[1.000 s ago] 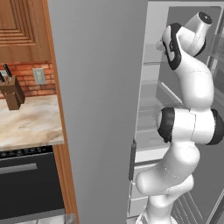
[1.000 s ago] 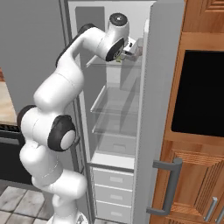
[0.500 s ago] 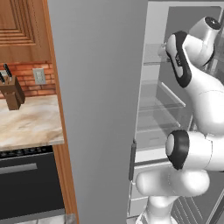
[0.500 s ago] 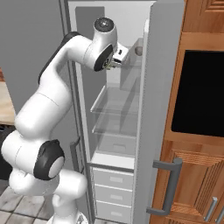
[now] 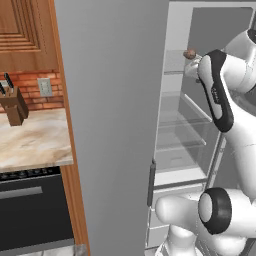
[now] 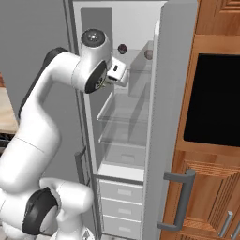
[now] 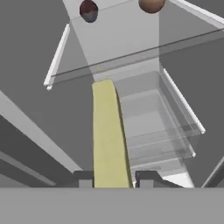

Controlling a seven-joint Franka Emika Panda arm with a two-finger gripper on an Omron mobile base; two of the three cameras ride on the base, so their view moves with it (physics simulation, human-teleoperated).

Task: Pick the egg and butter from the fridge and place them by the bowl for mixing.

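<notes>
**Inspector:** Presently, the gripper (image 7: 112, 177) is clenched on the butter (image 7: 108, 135). In the hand view the pale yellow stick stands straight up between the two dark finger tips, held by its near end only, most of its length projecting free ahead of the hand.

**Second:** And the egg?

**Inspector:** The egg (image 5: 189, 53) rests on the upper glass shelf (image 7: 131, 39) inside the open fridge (image 6: 140, 154), toward the door side. A small dark red round item (image 6: 122, 48) sits on the same shelf, apart from the egg. No bowl can be located from these views, so the drop point is unconfirmed.

**Second:** Risks from this position?

**Inspector:** Three, in my judgement. First, an end grip on a long, thin stick gives leverage: a quick swing of the wrist could rotate the butter in the fingers or slide it out. Second, the free end points toward the front edge of the upper glass shelf; any move forward or upward before backing out could knock it against the glass, or jolt the egg into rolling. Third, the fridge door (image 5: 110, 125) stands open close beside the arm, so a wide swing toward the counter (image 5: 30, 142) could clip it.

**Second:** Recommendation?

**Inspector:** Retreat straight back, slowly, wrist steady.
</notes>
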